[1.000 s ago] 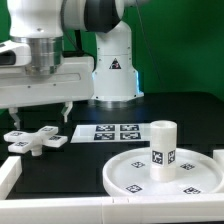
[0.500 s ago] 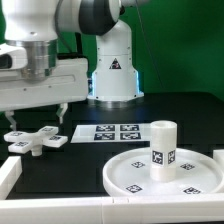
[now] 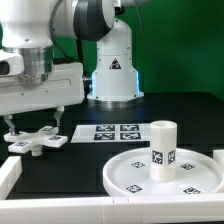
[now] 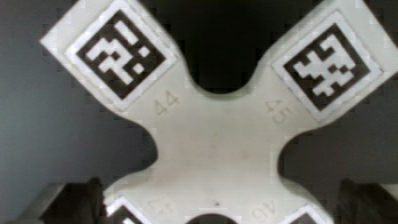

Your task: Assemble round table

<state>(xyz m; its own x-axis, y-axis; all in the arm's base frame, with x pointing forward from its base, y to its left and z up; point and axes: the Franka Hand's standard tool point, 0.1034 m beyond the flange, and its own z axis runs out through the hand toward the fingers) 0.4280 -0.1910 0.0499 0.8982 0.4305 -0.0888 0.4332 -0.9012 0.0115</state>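
The white four-armed cross base (image 3: 36, 141) stands on its short stem on the black table at the exterior view's left. My gripper (image 3: 33, 130) hangs right over it, open, with one finger on each side of its middle. In the wrist view the cross base (image 4: 214, 130) fills the frame, two tagged arms spread wide, and the dark fingertips (image 4: 71, 203) stand on either side of its waist, apart from it. The round disc (image 3: 165, 172) lies at the front right, with the short cylinder leg (image 3: 162, 149) upright on it.
The marker board (image 3: 108, 132) lies flat behind the disc, between it and the cross base. A white rail (image 3: 10, 175) runs along the table's front left. The arm's white base (image 3: 113, 70) stands at the back.
My gripper has come down and a little to the left, from above the cross base to level with it. The parts on the table have not moved.
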